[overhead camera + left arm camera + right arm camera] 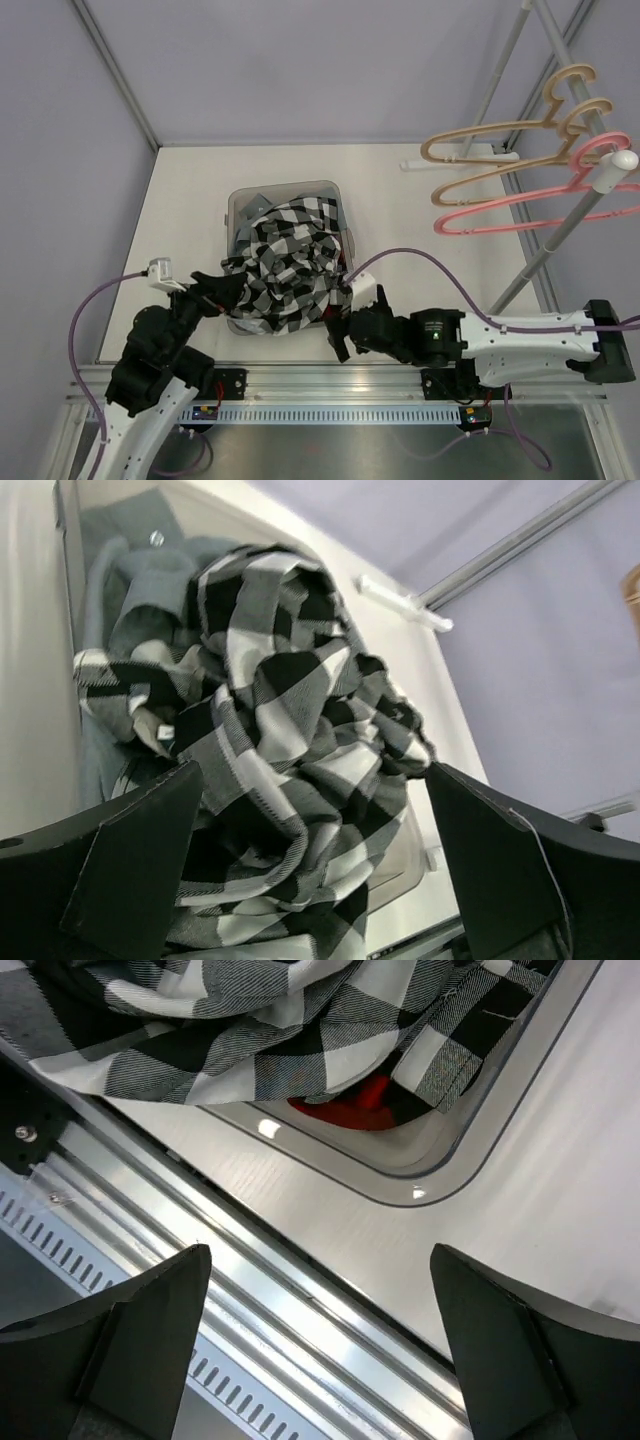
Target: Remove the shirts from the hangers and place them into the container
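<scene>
Top external view puts the black-and-white checked shirt [285,265] in a heap on the container [240,205] at the middle of the frame, its lower folds spilling over the near rim toward the arms. All three hangers [432,150] hang bare on the rack pole [560,235] at the upper right, two tan and one pink, well apart from the container. By that showing, the task looks almost done: no shirt is left on a hanger, and at most the overhanging cloth wants tucking in.

The left gripper [215,292] sits just beside the heap's lower-left edge and the right gripper [338,335] just beside its lower-right edge. Both stand wide and carry nothing.

Left wrist view looks between its spread fingers [150,860] and adds what the overhead hides: the grey shirt [150,610] lying under and beside the checked one at the upper left. Right wrist view, aimed down at the near corner of the container over the pale surface [560,1160], shows a patch of red shirt [350,1105] beneath the checked folds. So all three shirts appear to be inside.
</scene>
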